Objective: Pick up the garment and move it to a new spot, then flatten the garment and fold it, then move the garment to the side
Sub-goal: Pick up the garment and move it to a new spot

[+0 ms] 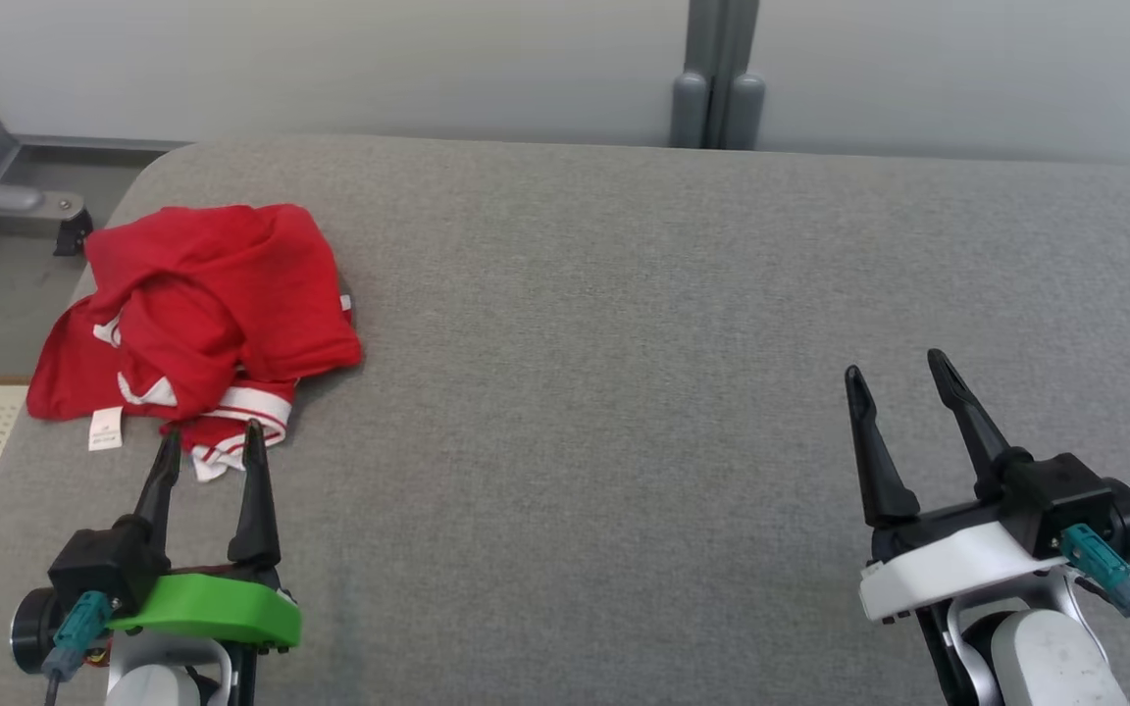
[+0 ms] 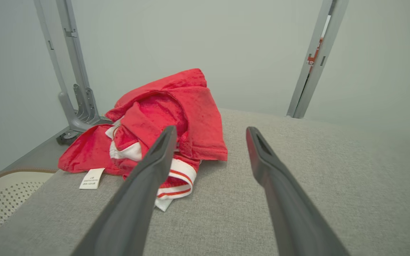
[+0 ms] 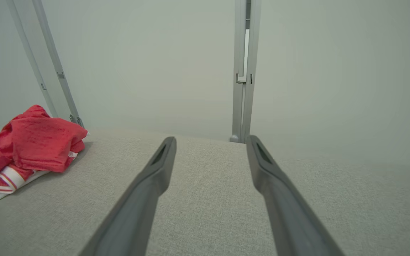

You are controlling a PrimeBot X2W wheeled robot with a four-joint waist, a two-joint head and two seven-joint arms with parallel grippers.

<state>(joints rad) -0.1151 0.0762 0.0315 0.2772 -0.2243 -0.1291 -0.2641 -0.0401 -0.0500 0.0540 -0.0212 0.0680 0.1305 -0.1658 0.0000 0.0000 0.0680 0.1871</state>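
Crumpled red garment (image 1: pixel 202 314) lies bunched, striped hem toward left pincer (image 1: pixel 212 432).

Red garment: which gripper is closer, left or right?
Left. The left gripper is open right at the near edge of the red garment. The right gripper, also open, is far off to the garment's right over the grey surface.
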